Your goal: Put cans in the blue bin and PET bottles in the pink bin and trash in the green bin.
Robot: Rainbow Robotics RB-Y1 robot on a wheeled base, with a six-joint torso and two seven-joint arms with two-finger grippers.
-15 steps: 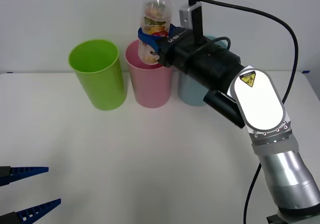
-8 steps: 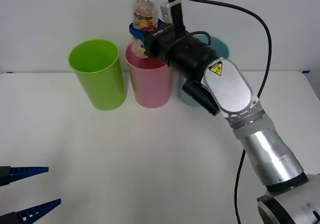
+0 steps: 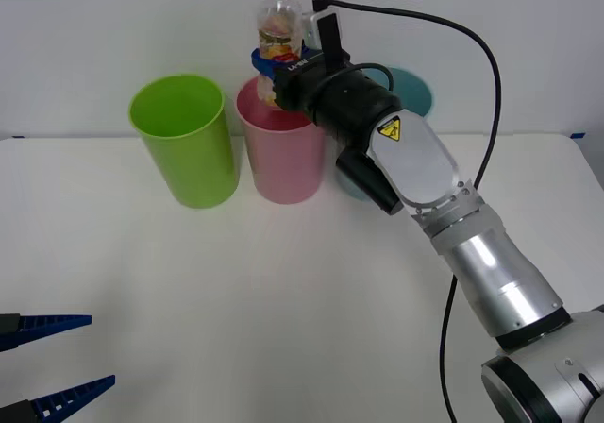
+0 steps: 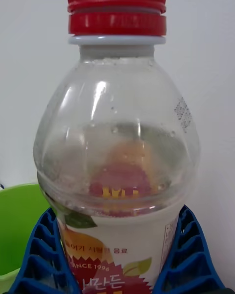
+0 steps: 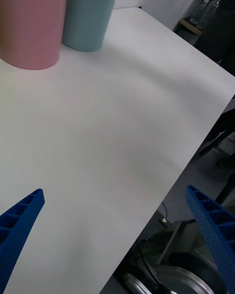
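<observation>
Since a second ago the right arm has swung leftward and stretched farther over the table, carrying the bottle (image 3: 279,26) from the pink bin's (image 3: 281,151) right edge to above its back rim. The right gripper (image 3: 276,62) pinches the bottle around its label, upright, red cap on top, its base at the bin's mouth and not yet inside. The green bin (image 3: 185,140) stands left of the jaws; its inside, as far as it shows, is bare. The blue bin (image 3: 410,93) sits right of them, mostly hidden behind the forearm. The left gripper (image 3: 57,359) stays well above the near table edge, its jaws spread, holding nothing.
</observation>
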